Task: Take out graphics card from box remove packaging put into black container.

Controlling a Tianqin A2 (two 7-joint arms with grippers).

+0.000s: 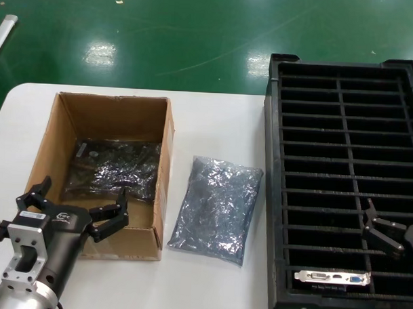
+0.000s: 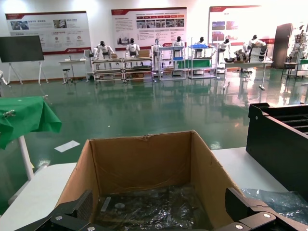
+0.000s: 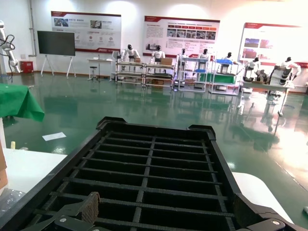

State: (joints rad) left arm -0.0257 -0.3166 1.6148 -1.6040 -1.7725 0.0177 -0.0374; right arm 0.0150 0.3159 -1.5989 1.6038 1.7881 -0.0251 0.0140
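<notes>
**Card slotted in crate, bag left on surface**

Left gripper point(image 1: 79, 203), jaws spread wide and holding nothing, hangs over the near end of the box point(image 1: 58, 132), above its front wall. Inside the box lie shiny dark bagged bundles point(image 1: 114, 168), seen below the jaws in left wrist view. Right gripper point(image 1: 384, 228), jaws open w/ nothing between them, hovers over the near right slots of the black container point(image 1: 270, 163). The graphics card point(image 1: 331, 277) stands on edge in the container's nearest slot, left column, bracket w/ ports facing up, apart from the gripper. The packaging point(image 1: 215, 209) lies flat and crinkled on the white surface point(image 1: 209, 283), between box and container, touching neither.
</notes>
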